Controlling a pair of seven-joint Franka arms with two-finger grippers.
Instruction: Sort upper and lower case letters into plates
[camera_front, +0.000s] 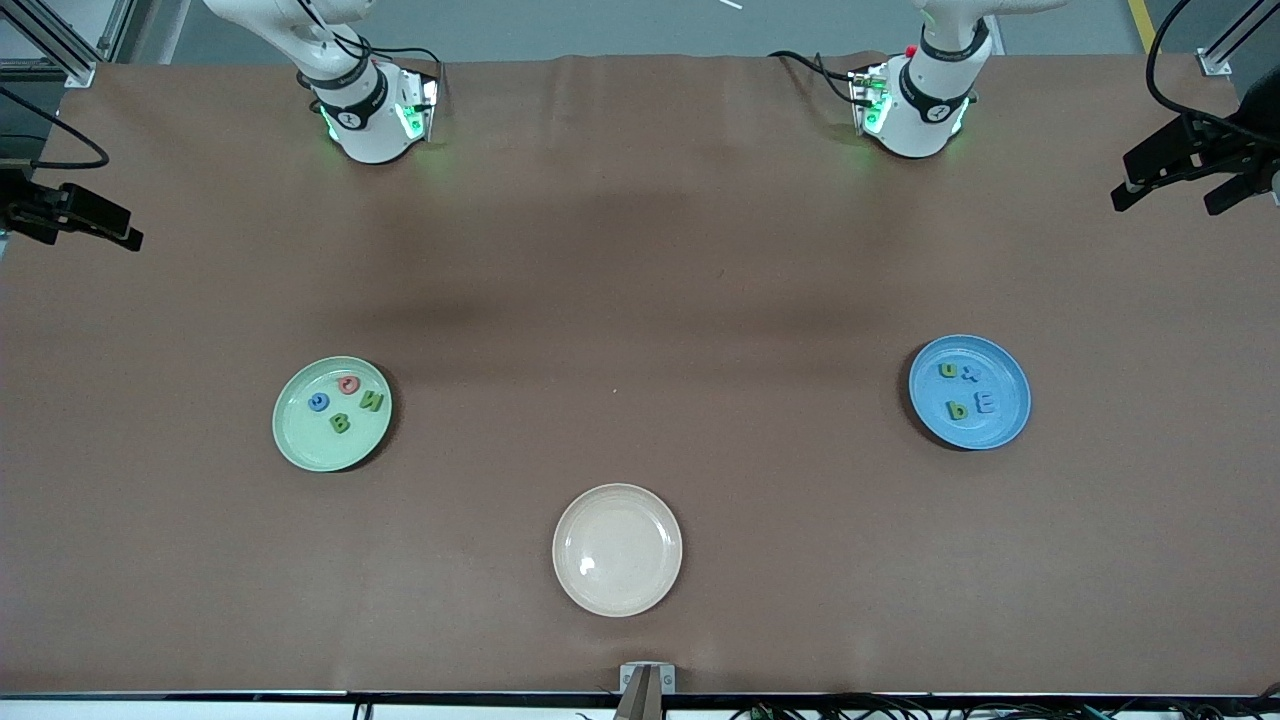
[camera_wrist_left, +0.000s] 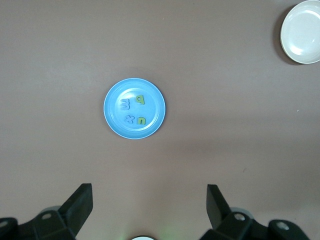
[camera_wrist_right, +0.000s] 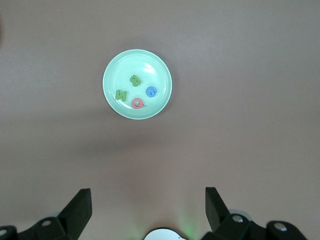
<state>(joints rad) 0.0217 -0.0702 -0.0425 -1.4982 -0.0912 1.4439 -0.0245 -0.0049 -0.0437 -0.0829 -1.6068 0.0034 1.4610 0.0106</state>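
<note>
Sorting appears complete: green plate (camera_front: 332, 413), toward the right arm's end of the counter (camera_front: 640, 250), holds capitals; blue plate (camera_front: 969, 392) holds the other letters. Left pincer (camera_wrist_left: 149, 200) and right pincer (camera_wrist_right: 148, 199) hover open, empty; no letters remain.

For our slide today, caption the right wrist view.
Open right pincer hangs over bare table, looking down on the pale green plate holding four letters: B, N, Q, G.

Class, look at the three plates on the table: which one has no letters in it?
The cream-white plate, nearest the front camera. The pale green plate and the blue plate each hold four letters.
</note>
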